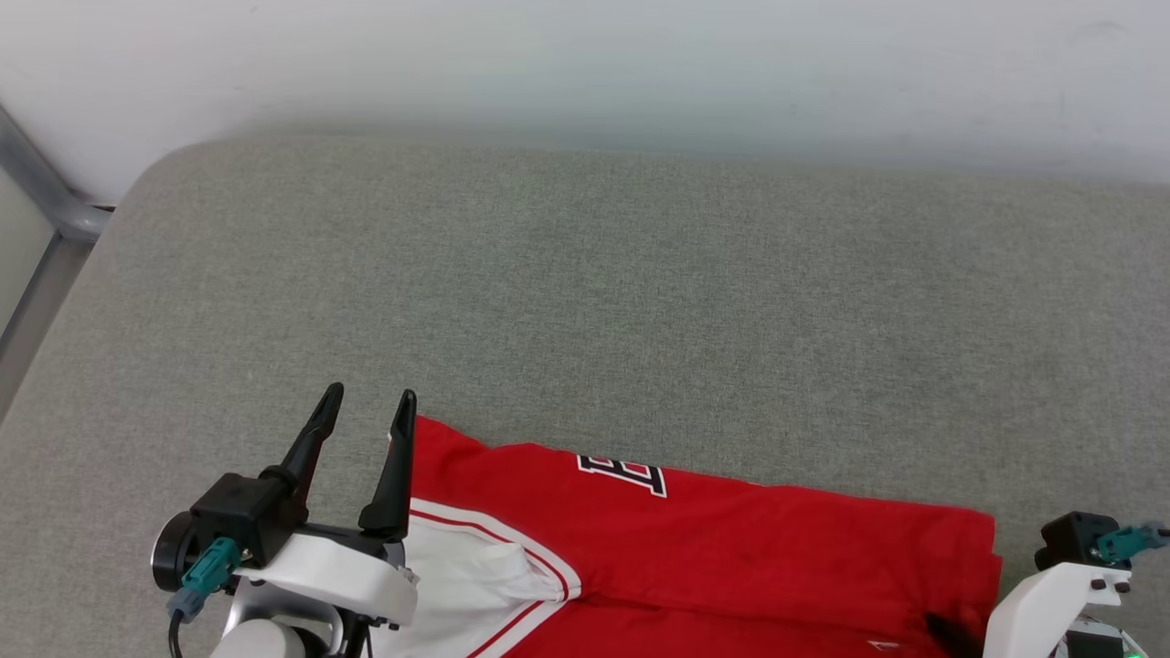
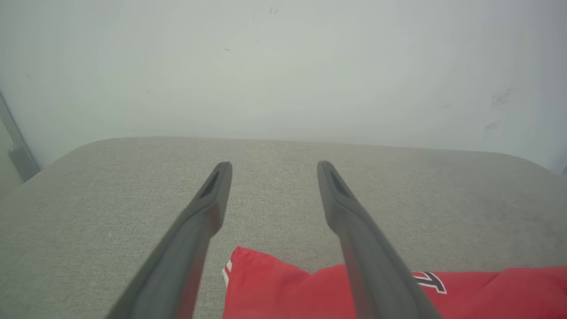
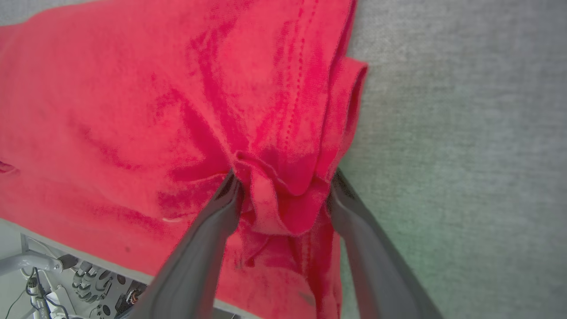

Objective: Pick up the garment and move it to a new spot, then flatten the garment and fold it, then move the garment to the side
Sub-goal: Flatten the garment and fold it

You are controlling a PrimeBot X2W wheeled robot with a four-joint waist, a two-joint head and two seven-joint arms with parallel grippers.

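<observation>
The garment (image 1: 731,557) lies at the near edge of the grey padded surface (image 1: 585,302). It is red, with a white sleeve (image 1: 475,571) and part of its black-and-white lettering (image 1: 626,473) showing. My left gripper (image 1: 370,397) is open at the garment's left corner, with nothing between its fingers; the left wrist view shows the gripper (image 2: 272,166) pointing over a red corner (image 2: 274,288). My right gripper (image 3: 283,186) is open at the garment's right edge (image 3: 133,110). A bunched red fold sits between its two fingers and touches both.
A pale wall (image 1: 585,64) rises behind the padded surface. A metal frame (image 1: 46,201) stands at the far left. Below the surface's near edge, the right wrist view shows the robot's base and cables (image 3: 66,283). Bare grey padding stretches beyond the garment.
</observation>
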